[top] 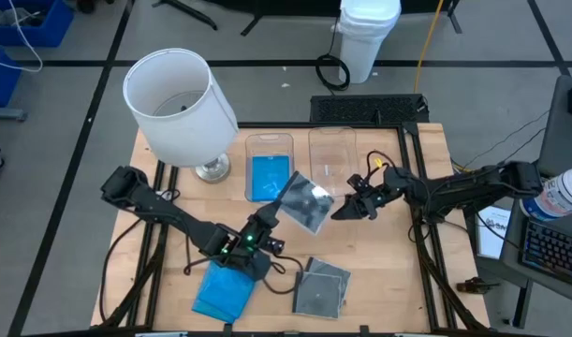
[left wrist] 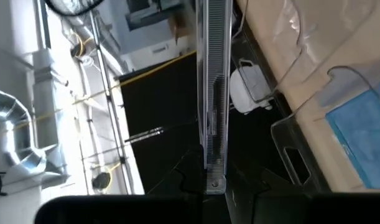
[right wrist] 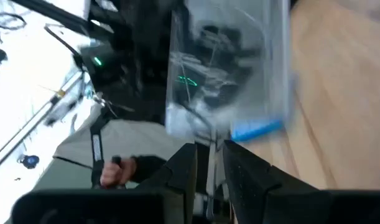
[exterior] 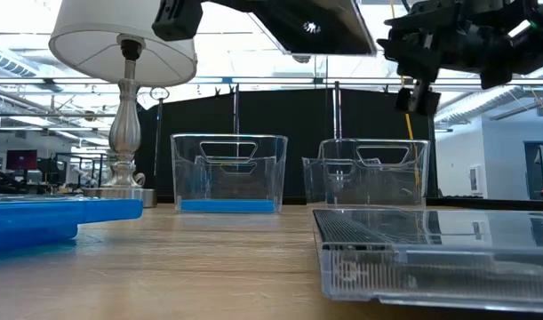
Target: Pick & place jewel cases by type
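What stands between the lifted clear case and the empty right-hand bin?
Nothing visible. The clear case hangs in the air between the left gripper and right gripper, in front of the bins; the empty bin is open-topped and unobstructed.

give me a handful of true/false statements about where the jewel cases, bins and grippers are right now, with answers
1. A clear jewel case is held in the air between both grippers. True.
2. The left bin has a blue jewel case lying in it. True.
3. The right bin is full of blue cases. False: no blue case shows in it.
4. The right gripper rests on the table beside the lamp. False: it is raised at the clear jewel case's edge, across the table from the lamp.
5. A blue jewel case lies on the table near the front edge, under the left arm. True.
6. The left gripper is open and holds nothing. False: it is shut on the clear jewel case.
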`<state>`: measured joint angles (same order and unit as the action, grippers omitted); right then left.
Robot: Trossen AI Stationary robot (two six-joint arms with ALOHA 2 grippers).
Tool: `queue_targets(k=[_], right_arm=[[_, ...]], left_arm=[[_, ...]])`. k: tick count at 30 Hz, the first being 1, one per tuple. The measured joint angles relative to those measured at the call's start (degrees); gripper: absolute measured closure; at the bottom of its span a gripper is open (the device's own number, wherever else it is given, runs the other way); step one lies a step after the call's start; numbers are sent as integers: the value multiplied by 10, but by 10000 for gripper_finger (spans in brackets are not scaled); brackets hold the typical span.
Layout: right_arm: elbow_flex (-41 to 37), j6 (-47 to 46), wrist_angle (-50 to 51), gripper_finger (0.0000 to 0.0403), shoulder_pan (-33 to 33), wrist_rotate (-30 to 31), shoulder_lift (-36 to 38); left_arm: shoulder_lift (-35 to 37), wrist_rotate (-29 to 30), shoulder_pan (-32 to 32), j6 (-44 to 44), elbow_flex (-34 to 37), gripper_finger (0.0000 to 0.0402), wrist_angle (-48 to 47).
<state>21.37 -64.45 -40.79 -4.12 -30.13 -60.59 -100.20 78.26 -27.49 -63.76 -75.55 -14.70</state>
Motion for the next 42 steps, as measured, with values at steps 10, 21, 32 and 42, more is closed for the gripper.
queue_targets(k=[10,21,32,42], right_arm=[[0,37,13,253,17,64,0],[0,35,-19,200,-4,105,0],[0,51,-27,240,-4,90,0],[0,66,-26,284,-8,91,0]], left_arm=[[0,3,5,4,0,362,0],[0,3,-5,9,0,362,0],[0,-1,-5,10,0,362,0],[0,-2,-5,14,0,362,0]])
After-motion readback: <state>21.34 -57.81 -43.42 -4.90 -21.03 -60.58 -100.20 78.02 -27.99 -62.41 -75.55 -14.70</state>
